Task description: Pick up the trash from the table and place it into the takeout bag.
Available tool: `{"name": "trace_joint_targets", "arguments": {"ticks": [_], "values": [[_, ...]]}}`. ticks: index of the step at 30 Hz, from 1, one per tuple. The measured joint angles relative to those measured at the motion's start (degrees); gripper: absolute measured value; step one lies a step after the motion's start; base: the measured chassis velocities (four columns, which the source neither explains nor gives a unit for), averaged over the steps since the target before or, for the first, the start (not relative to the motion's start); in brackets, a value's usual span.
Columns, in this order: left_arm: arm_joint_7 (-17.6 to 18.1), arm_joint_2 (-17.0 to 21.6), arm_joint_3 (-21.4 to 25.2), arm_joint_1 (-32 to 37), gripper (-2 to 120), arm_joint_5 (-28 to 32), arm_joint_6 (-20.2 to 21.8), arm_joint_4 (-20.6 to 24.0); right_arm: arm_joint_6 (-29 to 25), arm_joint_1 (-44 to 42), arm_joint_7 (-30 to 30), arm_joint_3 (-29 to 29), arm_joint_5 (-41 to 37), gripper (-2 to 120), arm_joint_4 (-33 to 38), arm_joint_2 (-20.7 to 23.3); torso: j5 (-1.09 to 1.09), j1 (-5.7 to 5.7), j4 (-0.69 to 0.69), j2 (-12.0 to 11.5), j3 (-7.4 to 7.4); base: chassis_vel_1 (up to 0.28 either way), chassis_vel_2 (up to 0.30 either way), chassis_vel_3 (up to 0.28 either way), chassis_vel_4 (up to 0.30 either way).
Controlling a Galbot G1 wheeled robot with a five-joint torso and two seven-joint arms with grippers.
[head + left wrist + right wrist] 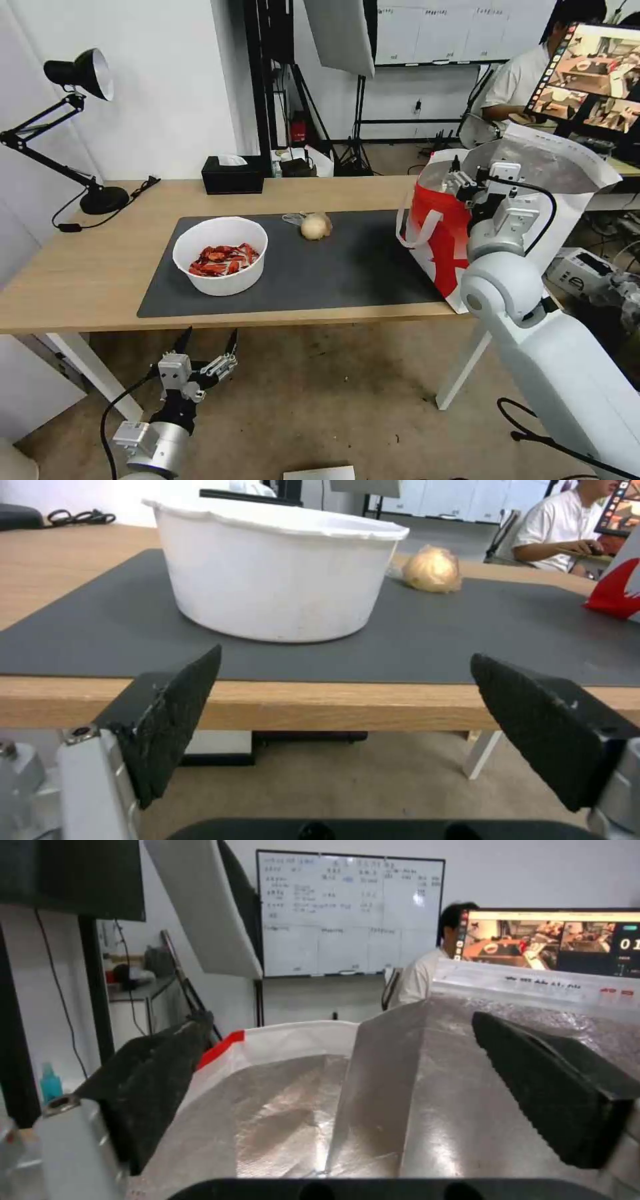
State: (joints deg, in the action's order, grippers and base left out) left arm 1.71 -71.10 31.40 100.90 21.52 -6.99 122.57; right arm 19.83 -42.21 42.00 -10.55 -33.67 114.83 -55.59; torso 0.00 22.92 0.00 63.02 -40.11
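Right now my right tool (467,179) sits over the open mouth of the takeout bag (437,233), its two black fingers (560,1090) spread apart and holding nothing; from the right wrist I look between them down onto the silver foil lining (293,1120). The bag stands at the right end of the table (80,273), on the edge of the dark grey mat (360,267), with a white strap handle (417,230) hanging on its red side. My left tool (208,343) is held level, a little above table height, off the near edge of the table, in front of the white round bowl (221,257), its fingers (177,715) also wide apart and empty. The bowl rests on the left part of the mat and holds red crayfish shells (223,259); in the left wrist view its white wall (273,580) rises just beyond the table edge. The beige ball in clear wrap (315,225) lies on the far side of the mat, well apart from the bowl and between it and the bag. A black tissue box (233,176) stands at the far edge of the table, and a black desk lamp (80,73) at its left end.
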Motion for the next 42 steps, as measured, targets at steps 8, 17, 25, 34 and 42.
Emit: {"name": "trace_joint_targets", "arguments": {"ticks": [8, 17, 25, 34, 42], "values": [[0.02, 0.06, -0.09, -0.28, 100, 0.09, 0.03, -0.08, -2.09, 0.44, -1.29, 0.01, 0.1, 100, 0.1, 0.15, 0.0, 0.0, 0.0, 0.0, 0.0, 0.0, 0.0, 0.0, 0.0], [0.04, 0.02, -0.31, -0.54, 100, 0.23, 0.03, -0.28, -6.41, -2.82, -7.06, -1.06, -0.35, 100, 3.48, 1.29, 0.0, 0.0, 0.0, 0.0, 0.0, 0.0, 0.0, 0.0, 0.0], [0.04, 0.17, -0.3, -0.51, 100, 0.26, 0.02, -0.38, -11.98, -11.94, -19.61, -3.26, -3.54, 100, 9.92, 2.25, -0.01, 0.0, 0.01, 0.0, 0.01, 0.0, 0.0, 0.0, 0.0], [-0.01, 0.4, 0.08, -0.36, 100, 0.36, -0.32, -0.4, -15.28, -27.19, -28.54, -4.79, 0.91, 100, 14.52, 0.07, 0.0, -0.01, 0.01, 0.0, 0.01, 0.0, 0.0, 0.0, 0.0], [-0.21, -0.42, -0.45, -0.65, 100, 0.3, -1.02, -1.16, -23.76, -46.16, -34.91, -10.4, 10.57, 100, 15.01, -3.04, -0.02, -0.01, -0.01, 0.01, 0.01, 0.0, 0.0, 0.0, 0.0]]}}
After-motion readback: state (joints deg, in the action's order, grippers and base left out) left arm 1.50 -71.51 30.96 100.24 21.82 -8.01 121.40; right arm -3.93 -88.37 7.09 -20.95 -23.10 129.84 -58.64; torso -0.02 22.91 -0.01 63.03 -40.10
